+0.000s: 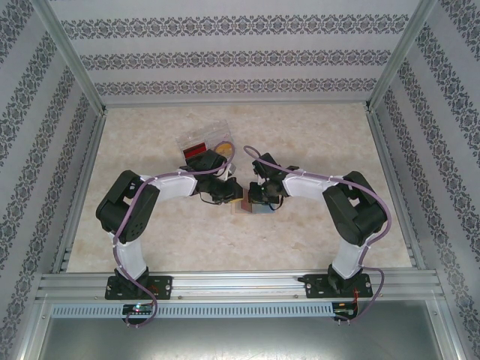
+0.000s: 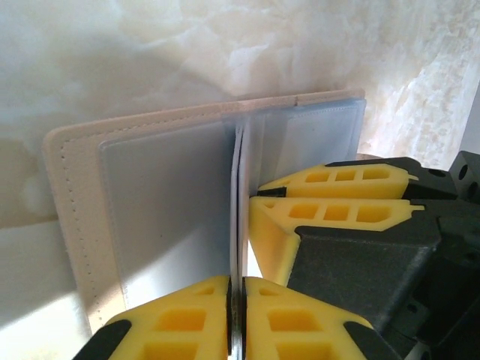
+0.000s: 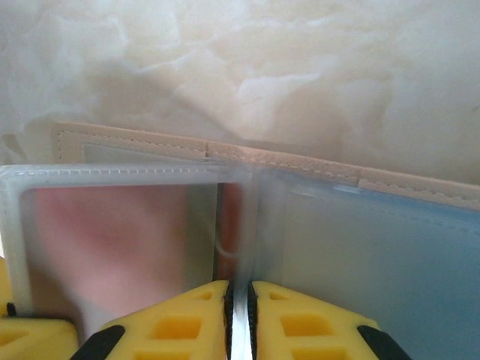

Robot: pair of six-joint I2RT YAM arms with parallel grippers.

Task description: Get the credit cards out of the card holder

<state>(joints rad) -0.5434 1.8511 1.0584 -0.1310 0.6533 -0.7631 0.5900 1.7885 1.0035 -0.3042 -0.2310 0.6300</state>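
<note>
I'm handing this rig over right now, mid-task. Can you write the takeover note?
Grips: left tool part open around a clear sleeve leaf of the card holder; right tool opening around a sleeve leaf.
Where: card holder lies open on the table, between the arms.
Done: holder open.
Left: draw the cards out; a reddish card seems to sit in a sleeve.

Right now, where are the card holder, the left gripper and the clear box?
card holder (image 2: 165, 210): left wrist view, left sleeve panel.
left gripper (image 2: 237, 300): left wrist view, between its yellow fingertips.
clear box (image 1: 201, 133): top external view, far edge.
</note>
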